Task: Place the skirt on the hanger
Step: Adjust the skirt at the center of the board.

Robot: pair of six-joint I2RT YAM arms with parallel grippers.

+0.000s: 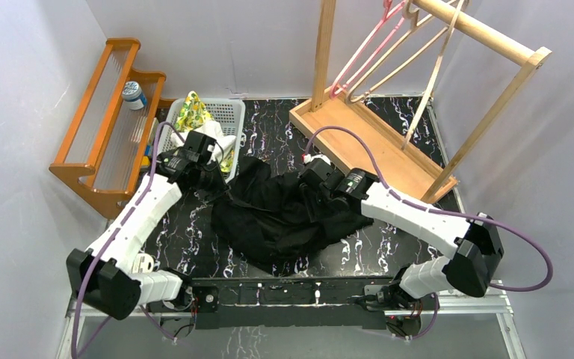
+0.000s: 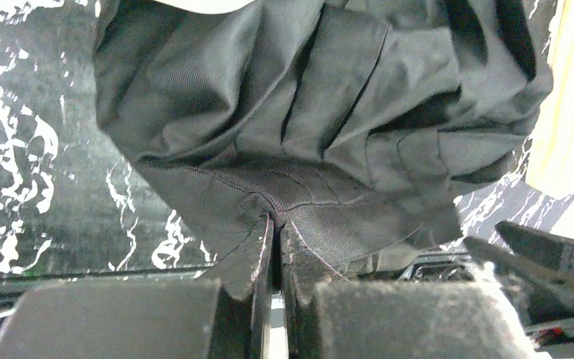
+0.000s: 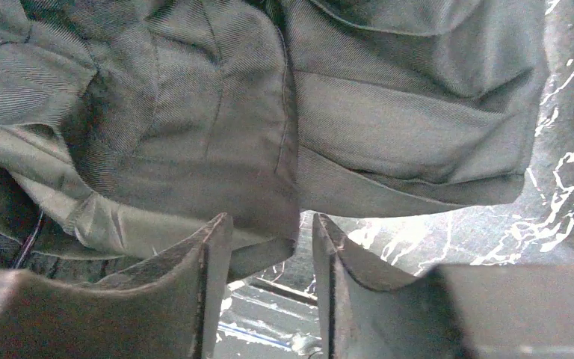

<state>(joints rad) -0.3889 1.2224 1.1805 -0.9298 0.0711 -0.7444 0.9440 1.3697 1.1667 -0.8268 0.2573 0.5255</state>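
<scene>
Left wrist, left fingers (image 2: 248, 263) pinching black skirt (image 2: 306, 112), right fingers (image 3: 203, 278) spread (overhead hides both)

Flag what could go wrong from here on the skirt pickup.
1. The right gripper has its jaws apart, with the crumpled black fabric skirt not gripped between them. A lift now would probably hang it from the left gripper alone.
2. The left gripper pinches just a small fold, which might slip under the full weight.
3. The skirt lies bunched, so its waistband may not open for the pink and beige hangers on the wooden rack.
</scene>
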